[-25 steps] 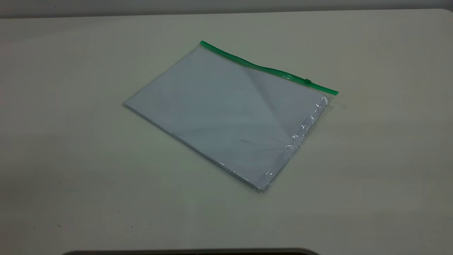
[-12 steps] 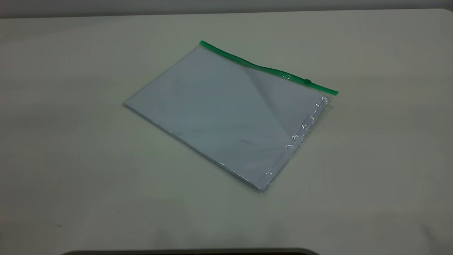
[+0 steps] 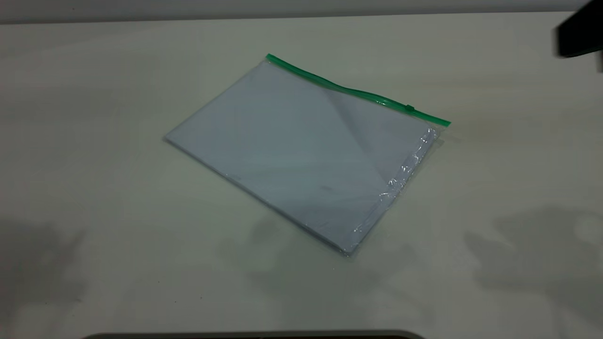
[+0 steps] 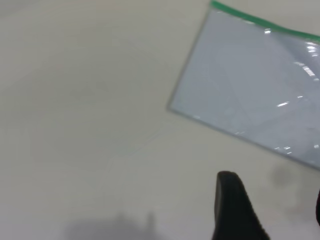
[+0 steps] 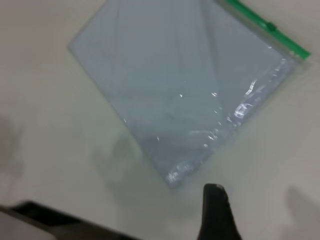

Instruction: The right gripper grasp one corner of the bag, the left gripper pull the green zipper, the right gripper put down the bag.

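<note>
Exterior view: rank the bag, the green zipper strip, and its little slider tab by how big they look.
1. The bag, by far the largest, lying flat on the table.
2. The green zipper, a thin strip along the bag's far long edge.
3. The slider tab, a tiny bump near the strip's right end.

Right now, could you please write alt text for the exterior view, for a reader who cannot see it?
A clear bag of pale sheets lies flat on a white table, its green zipper along the far edge with the slider near the right end. A black arm part shows at the upper right corner.
</note>
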Controlling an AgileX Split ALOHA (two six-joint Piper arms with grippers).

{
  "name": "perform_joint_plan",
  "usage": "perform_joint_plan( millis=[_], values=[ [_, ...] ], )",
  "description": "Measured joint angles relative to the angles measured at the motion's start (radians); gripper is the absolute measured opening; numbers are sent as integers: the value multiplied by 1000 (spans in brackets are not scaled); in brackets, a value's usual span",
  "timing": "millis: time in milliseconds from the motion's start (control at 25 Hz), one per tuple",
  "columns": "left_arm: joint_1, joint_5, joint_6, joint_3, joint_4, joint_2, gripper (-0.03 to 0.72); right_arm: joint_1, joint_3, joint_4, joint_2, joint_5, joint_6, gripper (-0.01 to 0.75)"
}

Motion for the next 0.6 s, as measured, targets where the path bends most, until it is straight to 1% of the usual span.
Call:
perform_joint_plan(
  millis=[80, 240, 320, 480, 600],
  values=[
    [0, -11, 64, 0, -60, 49, 459, 0, -2, 194, 120, -35, -173, 547],
    [0, -29, 169, 0, -155, 123, 459, 0, -17, 554, 344, -65, -563, 547],
    [-5, -36, 199, 0, -180, 155, 459, 0, -47, 622, 452, -66, -688, 547],
    [-13, -58, 217, 0, -202, 194, 459, 0, -155, 654, 667, -28, -766, 547],
    [-13, -63, 218, 0, -207, 211, 459, 0, -250, 663, 801, 28, -795, 547]
  ],
)
